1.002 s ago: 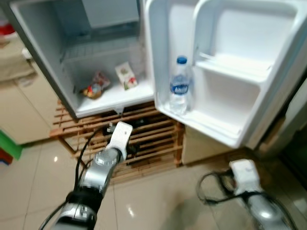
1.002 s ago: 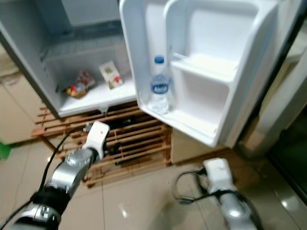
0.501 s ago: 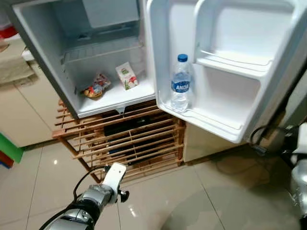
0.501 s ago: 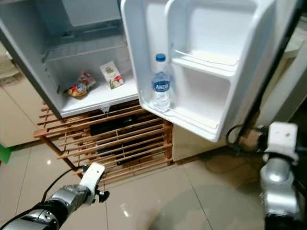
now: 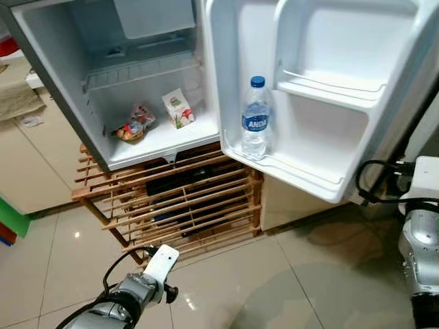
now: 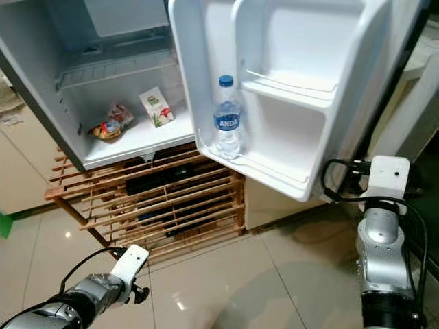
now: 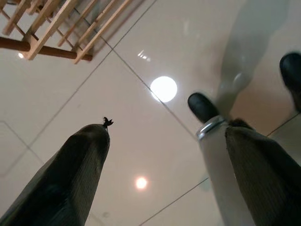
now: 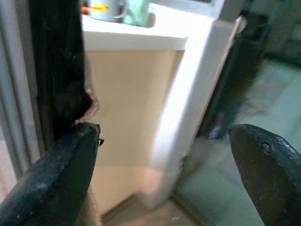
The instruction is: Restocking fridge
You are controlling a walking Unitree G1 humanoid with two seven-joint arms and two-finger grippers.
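A: Which step now?
B: Between items, I think: fridge (image 5: 137,75) open, bottle (image 5: 256,118) in its door, both grippers' fingers (image 7: 70,179) spread, empty. Next, fetch another item

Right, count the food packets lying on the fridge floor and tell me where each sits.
2. A small white carton leans near the back, and a colourful snack packet lies to its left on the fridge floor. The door may hide others.
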